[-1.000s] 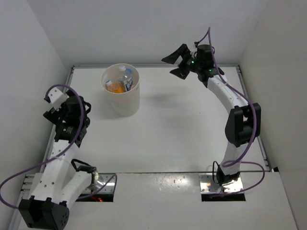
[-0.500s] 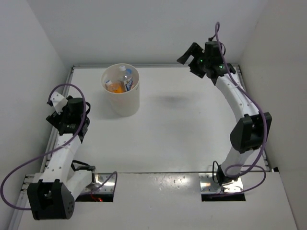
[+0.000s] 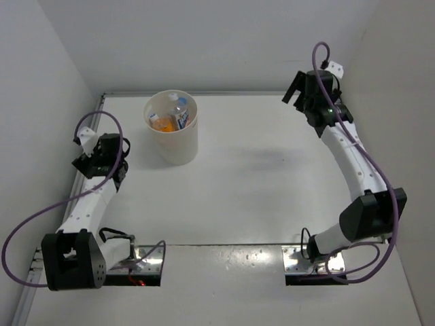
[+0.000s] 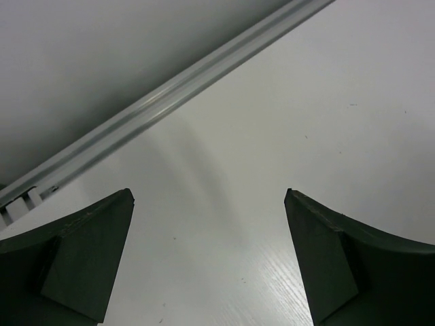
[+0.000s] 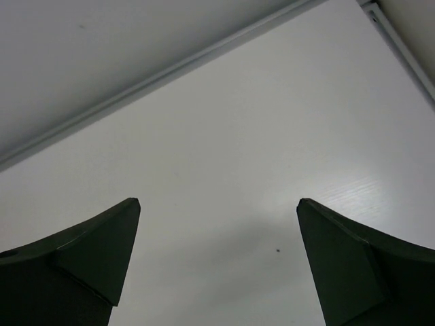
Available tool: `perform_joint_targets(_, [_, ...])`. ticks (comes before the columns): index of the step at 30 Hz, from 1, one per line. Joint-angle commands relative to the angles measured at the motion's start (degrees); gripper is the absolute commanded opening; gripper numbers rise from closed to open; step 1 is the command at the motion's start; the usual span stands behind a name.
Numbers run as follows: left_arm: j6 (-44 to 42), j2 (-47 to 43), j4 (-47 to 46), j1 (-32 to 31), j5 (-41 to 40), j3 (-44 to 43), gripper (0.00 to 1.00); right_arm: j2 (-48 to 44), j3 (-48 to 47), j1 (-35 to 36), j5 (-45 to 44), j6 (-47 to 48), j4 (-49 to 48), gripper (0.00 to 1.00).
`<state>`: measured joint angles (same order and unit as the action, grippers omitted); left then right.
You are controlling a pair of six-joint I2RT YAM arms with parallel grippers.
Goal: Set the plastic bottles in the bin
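The white bin (image 3: 178, 146) stands at the back left of the table. Bottles lie inside it: an orange one (image 3: 162, 124) and a clear one with a white-blue label (image 3: 182, 119) show; the others I cannot tell apart. My left gripper (image 3: 100, 159) is by the table's left edge, left of the bin; in the left wrist view it (image 4: 207, 197) is open and empty over bare table. My right gripper (image 3: 302, 95) is at the back right, far from the bin; in the right wrist view it (image 5: 217, 204) is open and empty.
A grey rail (image 4: 170, 92) runs along the table's left edge close to the left gripper. The back wall's rail (image 5: 170, 68) and the right corner rail (image 5: 401, 47) lie just beyond the right gripper. White walls enclose the table on three sides.
The right arm has swung right along the back wall, towards the back right corner. The left arm has come down lower by the left edge. Both grippers stay open.
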<state>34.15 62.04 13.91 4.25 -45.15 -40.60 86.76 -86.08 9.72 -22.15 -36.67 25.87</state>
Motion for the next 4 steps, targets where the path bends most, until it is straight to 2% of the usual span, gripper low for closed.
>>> perform_joint_targets(1, [3.4,2.6,-2.3,0.6,2.6,-4.0,1.00,-1.8,4.2,-0.2,-5.0,6.2,-2.5,1.00])
perform_joint_targets(4, [4.0,5.3,-4.0,0.6,6.5,-5.2,1.00,-3.4,8.9,-0.8,-3.8,8.4,-5.2,1.00])
